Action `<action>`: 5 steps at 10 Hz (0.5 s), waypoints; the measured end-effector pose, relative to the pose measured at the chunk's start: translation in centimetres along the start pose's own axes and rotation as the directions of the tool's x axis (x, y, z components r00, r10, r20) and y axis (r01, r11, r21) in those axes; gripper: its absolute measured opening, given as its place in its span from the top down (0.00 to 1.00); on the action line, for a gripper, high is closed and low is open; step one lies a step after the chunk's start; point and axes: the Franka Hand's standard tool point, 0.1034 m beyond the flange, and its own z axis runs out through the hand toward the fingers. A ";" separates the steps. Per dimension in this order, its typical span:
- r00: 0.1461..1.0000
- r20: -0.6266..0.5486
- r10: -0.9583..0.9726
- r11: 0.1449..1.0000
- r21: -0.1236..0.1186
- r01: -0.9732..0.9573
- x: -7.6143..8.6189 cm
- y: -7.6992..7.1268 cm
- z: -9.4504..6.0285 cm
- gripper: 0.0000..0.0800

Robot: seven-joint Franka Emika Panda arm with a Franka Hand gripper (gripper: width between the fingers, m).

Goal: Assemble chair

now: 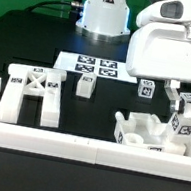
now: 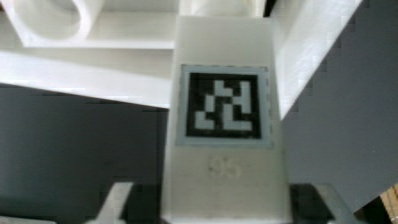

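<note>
**Pincer clenched on a tagged white post, right side of the counter**

The dark, matte counter (image 1: 99,120) carries everything, and a long white border rail (image 1: 74,147) runs along its near edge. On the left lies the X-braced frame (image 1: 33,95), a blocky piece of smooth white plastic with a square tag at its far end. To the right, near the rail, sits the seat piece (image 1: 143,130), chunky and notched, also white.

The marker board (image 1: 94,66) lies flat at the far middle, thin and printed with black-and-white squares.

My pincer (image 1: 179,98) hangs over the right side, just above the far right of the seat piece. It is closed to a narrow gap around a white post (image 2: 222,55), a square-sided bar with a tag on its facing side. In the wrist view one grey finger (image 2: 125,203) presses on each side of it. Beyond the post there is a white part with a round hole (image 2: 54,25).

Three small tagged blocks stand loose, one near the marker board (image 1: 85,85), one just left of my pincer (image 1: 145,89) and one just behind the held post.
</note>
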 end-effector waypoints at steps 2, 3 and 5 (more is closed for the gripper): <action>0.999 -0.044 -0.003 1.000 -0.005 0.003 0.0 -0.1 0.1 0.64; 0.997 -0.078 -0.007 1.000 -0.008 0.006 0.0 -0.5 0.0 0.64; 0.994 -0.112 -0.009 1.000 -0.011 0.008 -0.3 -1.0 -0.2 0.64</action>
